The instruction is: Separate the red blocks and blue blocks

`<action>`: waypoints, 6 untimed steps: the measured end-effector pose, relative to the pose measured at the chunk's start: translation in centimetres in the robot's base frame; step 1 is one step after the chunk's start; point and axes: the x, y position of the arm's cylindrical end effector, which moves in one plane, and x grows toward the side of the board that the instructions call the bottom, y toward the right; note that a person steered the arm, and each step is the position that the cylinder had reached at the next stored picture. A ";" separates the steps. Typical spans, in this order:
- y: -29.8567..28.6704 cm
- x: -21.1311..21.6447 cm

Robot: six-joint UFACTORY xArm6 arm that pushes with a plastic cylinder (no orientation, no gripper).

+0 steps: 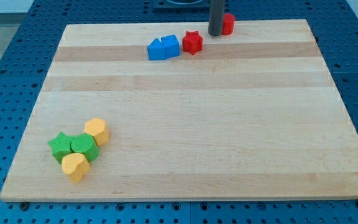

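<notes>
My tip is at the view's top edge of the wooden board. It touches the left side of a red block, which it partly hides. A red star block lies to the left and a little below the tip. Two blue blocks sit side by side, touching each other: a pentagon-like one and a cube-like one. The cube-like blue block touches or almost touches the red star.
At the view's bottom left lies a cluster: a green star, a green cylinder-like block, a yellow hexagon and a yellow heart. A blue perforated table surrounds the board.
</notes>
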 end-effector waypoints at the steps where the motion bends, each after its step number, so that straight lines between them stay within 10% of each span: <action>1: 0.0 0.0; 6: -15.2 14.2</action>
